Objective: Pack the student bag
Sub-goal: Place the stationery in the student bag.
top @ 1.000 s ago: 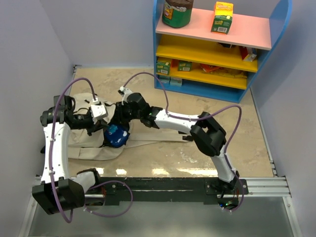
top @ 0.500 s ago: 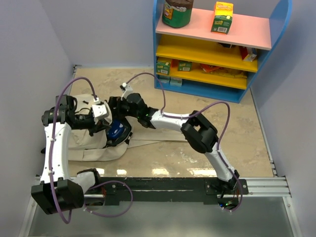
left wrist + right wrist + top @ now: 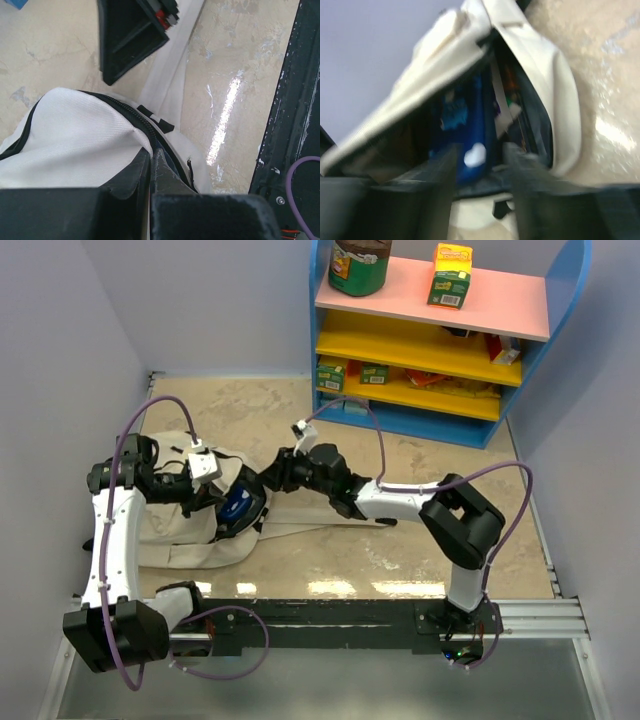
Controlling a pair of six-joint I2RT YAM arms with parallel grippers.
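Left: forearm reaches across the student bag (image 3: 172,530); I see the left gripper (image 3: 151,156) clamped on its rim.
Right: stretched low and leftward; right gripper (image 3: 480,150) parted, empty, facing the opening.

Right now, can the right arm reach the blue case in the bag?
Likely yes: the left end effector pinches the student bag open; the right end effector faces the blue case, nothing between.

I observe a beige marbled table top (image 3: 340,560), glossy, with glare near its front edge. The student bag (image 3: 175,530) lies slumped on the table's left side. One flat strap (image 3: 310,528) trails rightward from it along the surface. A blue-framed shelf unit (image 3: 430,425) stands at the far right corner.
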